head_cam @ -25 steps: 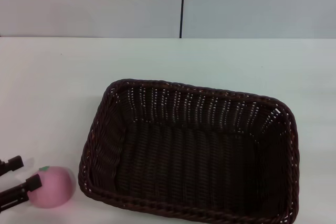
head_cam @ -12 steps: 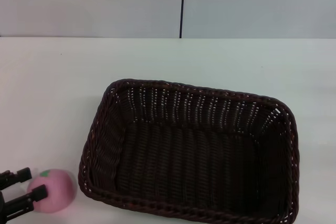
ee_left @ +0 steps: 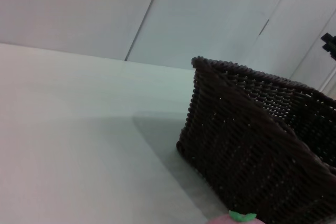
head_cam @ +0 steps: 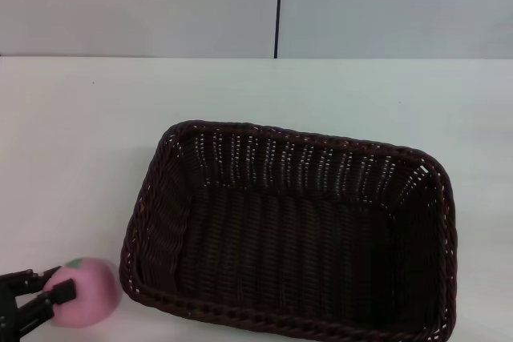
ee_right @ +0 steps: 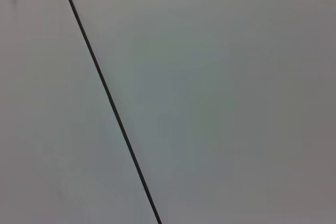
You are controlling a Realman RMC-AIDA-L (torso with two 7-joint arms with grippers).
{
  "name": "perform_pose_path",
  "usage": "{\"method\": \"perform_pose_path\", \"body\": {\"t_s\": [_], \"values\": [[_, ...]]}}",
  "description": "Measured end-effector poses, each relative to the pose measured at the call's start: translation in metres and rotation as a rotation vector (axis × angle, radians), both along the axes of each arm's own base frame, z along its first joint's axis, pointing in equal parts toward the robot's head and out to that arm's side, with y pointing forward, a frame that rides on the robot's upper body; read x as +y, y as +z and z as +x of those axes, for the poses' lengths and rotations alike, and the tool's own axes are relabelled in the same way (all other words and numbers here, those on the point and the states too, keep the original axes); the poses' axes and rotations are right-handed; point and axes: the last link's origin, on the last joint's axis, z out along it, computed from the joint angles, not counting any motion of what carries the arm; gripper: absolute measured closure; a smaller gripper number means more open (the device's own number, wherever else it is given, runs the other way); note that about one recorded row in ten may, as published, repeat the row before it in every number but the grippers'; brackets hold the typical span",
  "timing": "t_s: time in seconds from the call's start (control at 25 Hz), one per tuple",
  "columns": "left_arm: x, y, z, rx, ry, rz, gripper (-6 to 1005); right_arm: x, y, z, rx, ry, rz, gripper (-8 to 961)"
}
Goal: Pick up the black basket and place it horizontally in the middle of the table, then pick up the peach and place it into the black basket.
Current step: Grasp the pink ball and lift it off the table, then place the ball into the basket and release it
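The black basket (head_cam: 292,234) lies flat on the white table (head_cam: 80,134), long side across, a little right of the middle and near the front edge; it holds nothing. The pink peach (head_cam: 86,303) with its green leaf mark sits on the table just off the basket's front left corner. My left gripper (head_cam: 54,284) is at the peach's left side, fingers apart, the nearer finger (head_cam: 62,294) overlapping the peach. In the left wrist view the basket's wall (ee_left: 252,145) stands close and the peach's top (ee_left: 233,219) just shows. My right gripper is out of view.
Bare white tabletop (ee_left: 79,129) spreads left of and behind the basket. A grey wall with a dark vertical seam (head_cam: 278,6) stands behind the table. A small dark part (ee_left: 329,43) shows far off in the left wrist view.
My left gripper has slid toward the near table edge and its fingers have drawn closer together. The peach has shifted slightly toward the near edge with it. The basket has not moved.
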Motion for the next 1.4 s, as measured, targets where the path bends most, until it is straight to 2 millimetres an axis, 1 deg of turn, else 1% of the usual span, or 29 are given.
{"method": "perform_pose_path", "body": {"t_s": [0.2,0.36,0.4,0.44,0.48,0.56,0.68,0.8,0.84,0.88,0.96,1.0,1.12,1.28,1.4], "values": [[0.003,0.002,0.002,-0.009,-0.009,0.003,732,0.0,0.0,0.001,-0.001,-0.003,-0.001,460],[0.007,0.014,0.001,-0.026,0.002,0.069,761,0.0,0.001,0.001,-0.002,-0.004,-0.001,460],[0.008,0.019,0.0,-0.035,0.008,0.103,769,0.0,0.001,0.001,-0.002,-0.004,-0.001,460],[0.011,0.029,0.001,-0.057,0.015,0.178,776,-0.001,0.001,0.001,-0.002,-0.006,-0.001,460],[0.011,0.029,0.001,-0.057,0.015,0.178,784,-0.001,0.001,0.001,-0.002,-0.006,-0.001,460],[0.015,0.038,0.002,-0.082,0.02,0.254,797,-0.002,0.0,0.002,0.0,-0.009,0.0,460],[0.03,0.045,0.012,-0.167,0.002,0.366,816,-0.003,0.0,0.003,0.004,-0.013,0.002,460],[0.05,0.037,0.033,-0.274,-0.063,0.386,838,-0.003,-0.002,0.002,0.007,-0.013,0.0,460],[0.061,0.029,0.045,-0.311,-0.1,0.366,847,-0.003,-0.003,0.002,0.01,-0.013,-0.001,460],[0.066,0.025,0.051,-0.325,-0.118,0.351,855,-0.003,-0.003,0.002,0.013,-0.014,-0.002,460],[0.078,0.01,0.07,-0.361,-0.176,0.29,873,-0.004,-0.005,0.003,0.019,-0.016,-0.004,460],[0.085,-0.003,0.083,-0.378,-0.218,0.236,883,-0.004,-0.006,0.003,0.022,-0.016,-0.005,460],[0.096,-0.023,0.105,-0.382,-0.293,0.137,913,-0.004,-0.007,0.003,0.025,-0.017,-0.007,460],[0.107,-0.042,0.121,-0.375,-0.325,0.069,915,-0.004,-0.007,0.003,0.027,-0.017,-0.009,460],[0.109,-0.046,0.121,-0.37,-0.314,0.07,906,-0.004,-0.007,0.003,0.027,-0.02,-0.009,460]]}}
